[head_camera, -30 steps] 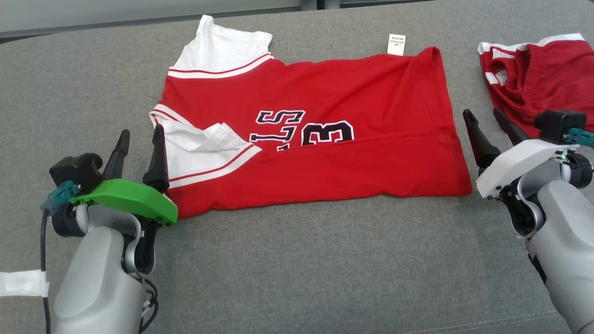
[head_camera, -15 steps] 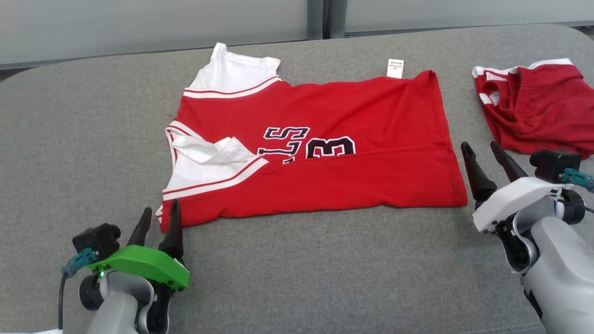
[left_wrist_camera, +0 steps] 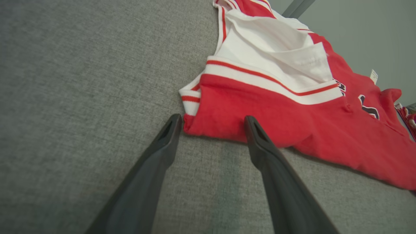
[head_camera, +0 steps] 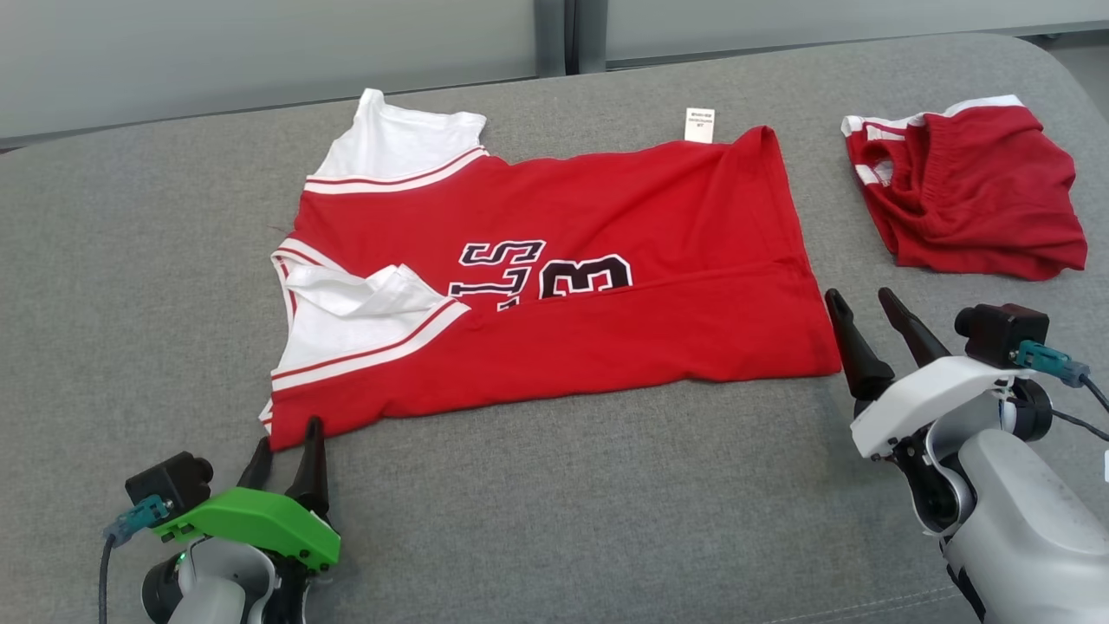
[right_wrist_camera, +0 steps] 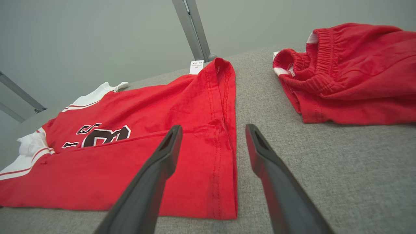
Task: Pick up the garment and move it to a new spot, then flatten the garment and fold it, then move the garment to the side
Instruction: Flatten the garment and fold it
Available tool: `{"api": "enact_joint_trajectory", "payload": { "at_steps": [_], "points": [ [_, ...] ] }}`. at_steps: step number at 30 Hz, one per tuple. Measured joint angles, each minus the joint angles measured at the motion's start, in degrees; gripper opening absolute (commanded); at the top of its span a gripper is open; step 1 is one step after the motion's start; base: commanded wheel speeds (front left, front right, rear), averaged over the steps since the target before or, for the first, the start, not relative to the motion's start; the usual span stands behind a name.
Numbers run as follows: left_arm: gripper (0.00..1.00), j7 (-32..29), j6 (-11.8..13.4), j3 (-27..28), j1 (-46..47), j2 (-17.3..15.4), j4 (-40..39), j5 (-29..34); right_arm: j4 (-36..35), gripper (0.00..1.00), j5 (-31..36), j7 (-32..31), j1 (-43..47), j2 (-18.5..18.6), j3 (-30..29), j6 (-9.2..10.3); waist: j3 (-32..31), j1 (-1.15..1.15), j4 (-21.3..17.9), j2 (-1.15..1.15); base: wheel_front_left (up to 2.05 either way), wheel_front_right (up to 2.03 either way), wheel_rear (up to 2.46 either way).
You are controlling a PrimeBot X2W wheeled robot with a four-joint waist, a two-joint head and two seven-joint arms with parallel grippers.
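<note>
The garment [head_camera: 554, 338] is a red jersey with white sleeves and black lettering, lying flat on the grey cushion with its near long edge folded over. My left gripper [head_camera: 288, 433] is open at the garment's near left corner; in the left wrist view its fingers [left_wrist_camera: 212, 117] straddle that red corner [left_wrist_camera: 276, 113] without gripping it. My right gripper [head_camera: 859, 295] is open just off the near right corner. In the right wrist view its left finger hangs over the garment's side hem [right_wrist_camera: 146, 152], the gripper [right_wrist_camera: 213, 127] holding nothing.
A bunched pair of red shorts [head_camera: 970, 199] [right_wrist_camera: 351, 71] lies at the far right, close to my right gripper. A white label [head_camera: 700, 124] sticks out at the garment's far edge. The grey cushion [head_camera: 563, 503] stretches bare in front; a wall rises behind its far edge.
The head view has shifted. Relative to the garment, my left gripper has drawn back from beside the sleeve to the near left corner. My right gripper has drawn back towards the near right corner.
</note>
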State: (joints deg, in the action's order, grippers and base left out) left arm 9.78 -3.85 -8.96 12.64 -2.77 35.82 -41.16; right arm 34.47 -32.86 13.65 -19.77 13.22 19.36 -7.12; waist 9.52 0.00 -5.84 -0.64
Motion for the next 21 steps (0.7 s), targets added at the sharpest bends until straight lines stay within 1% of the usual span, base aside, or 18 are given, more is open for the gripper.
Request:
{"api": "enact_joint_trajectory", "payload": {
  "at_steps": [2, 4, 5, 6, 8, 9, 10, 16, 21],
  "points": [
    [1.0, 0.0, 0.1, 0.2, 0.1, 0.0, 0.2, 0.0, -0.1, 1.0, 0.0, 0.0, 0.5, 0.0, 0.0, 0.0, 0.3, 0.0, -0.5, 0.0, 0.0, 0.0, 0.0],
    [0.94, 0.0, 0.1, 0.2, 0.4, 0.0, 0.2, -0.2, -0.2, 1.0, 0.0, 0.0, 0.7, 0.1, -0.3, 0.0, 0.7, 0.0, -0.9, 0.0, 0.0, 0.0, 0.0],
    [0.66, 0.2, 0.1, 0.4, 0.6, 0.0, 0.3, -0.5, -0.2, 1.0, 0.0, 0.0, 0.9, 0.2, -0.5, 0.0, 0.8, 0.0, -1.1, 0.0, 0.0, 0.0, 0.0],
    [0.45, 0.4, 0.1, 0.7, 0.8, 0.0, 0.3, -0.9, -0.2, 1.0, 0.0, 0.0, 1.2, 0.3, -0.5, 0.0, 1.0, 0.0, -1.2, 0.0, 0.0, 0.0, 0.0],
    [0.25, 0.5, 0.1, 1.0, 1.3, 0.0, 0.3, -1.0, -0.2, 1.0, 0.0, 0.0, 2.0, 0.3, -0.5, 0.0, 1.1, 0.0, -1.2, 0.0, 0.0, 0.0, 0.0],
    [0.09, 0.6, 0.1, 1.0, 1.5, 0.1, 0.3, -1.0, -0.2, 1.0, 0.0, 0.1, 2.4, 0.3, -0.5, 0.0, 1.1, 0.0, -1.2, 0.0, 0.0, 0.0, 0.0],
    [0.0, 0.9, 0.1, 0.9, 1.7, 0.1, 0.3, -1.0, -0.2, 1.0, 0.0, 0.2, 2.7, 0.2, -0.5, 0.0, 1.1, 0.0, -1.1, 0.0, 0.0, 0.0, 0.0],
    [0.0, 2.0, -0.3, 0.9, 2.4, 0.3, -0.9, -1.0, 0.5, 1.0, -1.7, 0.5, 4.2, -1.0, -0.7, 0.0, 1.1, 0.0, -0.6, 0.0, 0.0, 0.0, 0.0],
    [0.0, 2.6, -0.7, -0.3, 3.1, 0.4, -1.7, -1.0, 1.9, 1.0, -2.4, 0.5, 5.2, -1.3, -1.1, 0.0, 1.1, 0.0, 0.4, 0.0, 0.0, 0.0, 0.0]
  ]
}}
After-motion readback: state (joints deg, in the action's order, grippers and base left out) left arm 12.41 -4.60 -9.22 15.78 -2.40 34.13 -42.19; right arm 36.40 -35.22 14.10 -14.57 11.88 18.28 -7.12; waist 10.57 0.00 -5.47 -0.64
